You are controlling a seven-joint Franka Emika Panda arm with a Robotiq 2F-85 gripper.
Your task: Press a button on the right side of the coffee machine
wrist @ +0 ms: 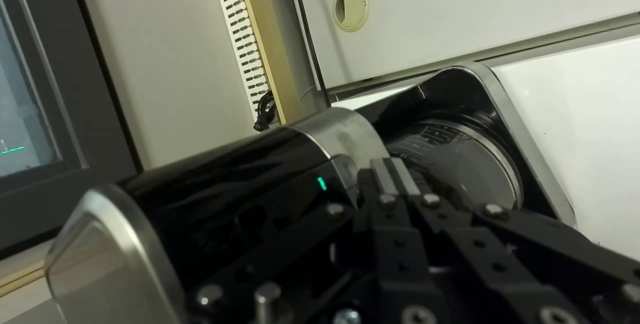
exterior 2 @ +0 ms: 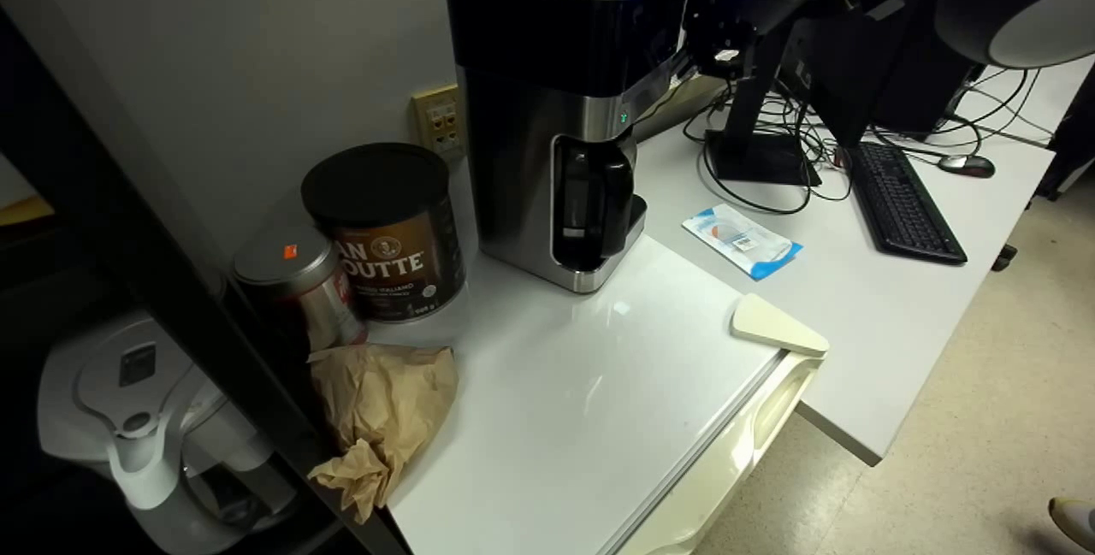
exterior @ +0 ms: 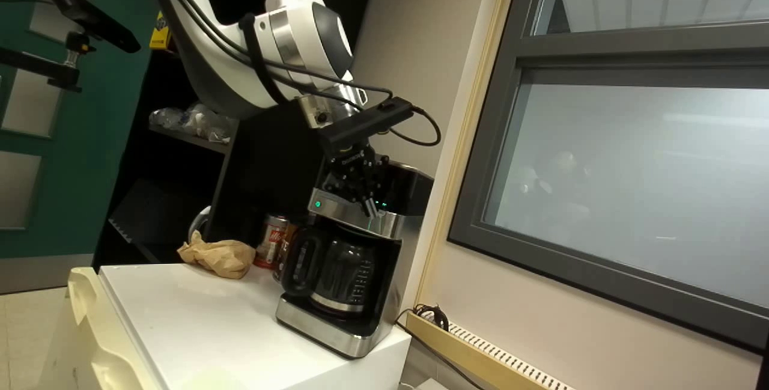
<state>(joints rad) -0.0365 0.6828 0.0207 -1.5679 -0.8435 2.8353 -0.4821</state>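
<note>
While the gripper (wrist: 394, 176) is held at the coffee machine (exterior 2: 522, 162): both fingers (wrist: 382, 176) are pressed together, tips side by side, and that is plainly shown in the wrist view.
Fingertips (exterior: 371, 208): aimed down at the silver strip (exterior: 339, 210), close to its right-hand end in an exterior view; whether it is touched, and whether a button is being pushed, cannot be told.
Coffee machine: stood upright on the white cabinet (exterior 2: 547, 401), at the edge next to the desk (exterior 2: 864, 333) and near the wall (exterior 2: 299, 50); its upper body is finished in black, the lower in silver.
Carafe (exterior: 348, 276): dark glass, seated inside the machine, its handle (exterior 2: 618, 204) turned outward, measuring marks printed on its side.
Green light (exterior: 318, 204): lit, yes, at the strip's opposite end, above that handle; more green is caught right beside the fingertips.
Arm (exterior: 309, 41): stretched down from above at a slant in an exterior view, a black camera (exterior: 367, 125) carried above the gripper.
Brown can (exterior 2: 385, 273): placed just beside the machine, capped with a black lid (exterior 2: 376, 183).
Red can (exterior: 271, 240): lined up next to the brown one, an orange sticker (exterior 2: 290, 251) fixed to its top.
Paper bag (exterior 2: 389, 401): crumpled, and laid just beside the red can in both exterior views.
Desk: a packet (exterior 2: 742, 240), a keyboard (exterior 2: 907, 200) and a mouse (exterior 2: 967, 166) are laid out there, just past the cabinet.
</note>
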